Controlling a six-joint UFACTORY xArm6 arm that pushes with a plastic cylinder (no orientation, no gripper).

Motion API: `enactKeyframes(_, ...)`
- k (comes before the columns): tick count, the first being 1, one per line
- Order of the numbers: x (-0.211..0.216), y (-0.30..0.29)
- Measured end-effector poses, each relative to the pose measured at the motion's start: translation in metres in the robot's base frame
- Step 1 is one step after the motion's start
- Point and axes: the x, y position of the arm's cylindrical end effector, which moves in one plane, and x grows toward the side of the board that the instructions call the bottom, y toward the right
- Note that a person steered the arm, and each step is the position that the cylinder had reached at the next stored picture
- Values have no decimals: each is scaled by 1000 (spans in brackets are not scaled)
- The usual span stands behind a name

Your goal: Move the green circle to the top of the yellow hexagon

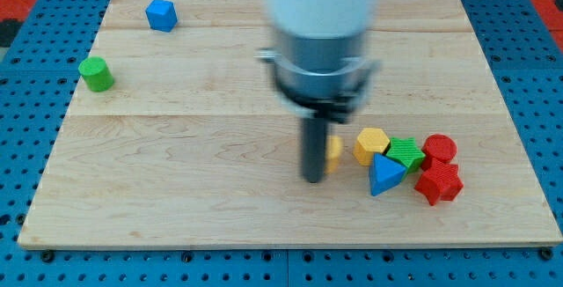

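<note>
The green circle [96, 74] stands near the board's left edge, toward the view's top. The yellow hexagon [371, 144] lies right of centre, in a cluster of blocks. My tip [313, 180] is near the board's middle, just left of a yellow block [334, 150] that the rod partly hides, and a short way left of the yellow hexagon. The tip is far to the right of the green circle and touches neither it nor the hexagon.
A blue block [161, 14] sits at the view's top left. Right of the hexagon lie a green block [406, 152], a blue triangle [384, 175], a red circle [439, 149] and a red star-like block [439, 183]. The arm's body [321, 32] hides the board's top centre.
</note>
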Motion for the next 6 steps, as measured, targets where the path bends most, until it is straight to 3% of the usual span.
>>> enactKeyframes(1,15,-52)
enactKeyframes(2,3,-91)
enactKeyframes(4,-74,-316)
enactKeyframes(5,-133,-361)
enactKeyframes(6,-162,-320)
